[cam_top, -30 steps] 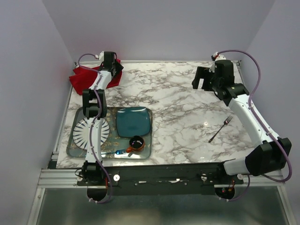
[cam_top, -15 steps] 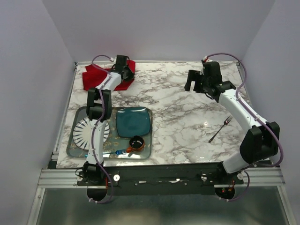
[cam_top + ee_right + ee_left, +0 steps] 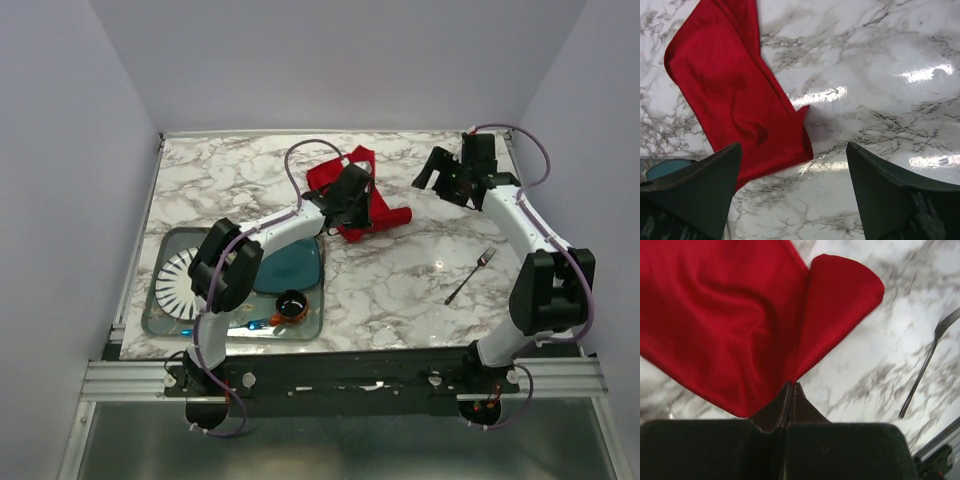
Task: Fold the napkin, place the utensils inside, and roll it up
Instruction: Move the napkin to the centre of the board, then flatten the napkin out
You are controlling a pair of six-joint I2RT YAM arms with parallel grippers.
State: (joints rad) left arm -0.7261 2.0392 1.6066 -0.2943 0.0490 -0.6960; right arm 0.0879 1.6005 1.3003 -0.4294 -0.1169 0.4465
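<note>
The red napkin (image 3: pixel 328 176) hangs crumpled over the back middle of the marble table, with my left gripper (image 3: pixel 352 196) shut on it. In the left wrist view the jaws (image 3: pixel 791 385) are pressed together, pinching the napkin (image 3: pixel 730 315) at its lower edge. The cloth droops in loose folds above the tabletop. The silver fork (image 3: pixel 470 275) lies on the right side of the table, and also shows as the fork (image 3: pixel 924 371) in the left wrist view. My right gripper (image 3: pixel 446 176) hovers open at the back right. Its jaws (image 3: pixel 794 146) stand wide to the right of the napkin.
A clear tray (image 3: pixel 150 318) at the front left holds a white striped plate (image 3: pixel 178 282), a teal square plate (image 3: pixel 298 262), a dark cup (image 3: pixel 292 303) and a blue plastic utensil (image 3: pixel 256 324). My left arm reaches across the tray.
My left gripper shut on the napkin at the back left corner and carried it right to the table's middle. The right gripper came down lower.
</note>
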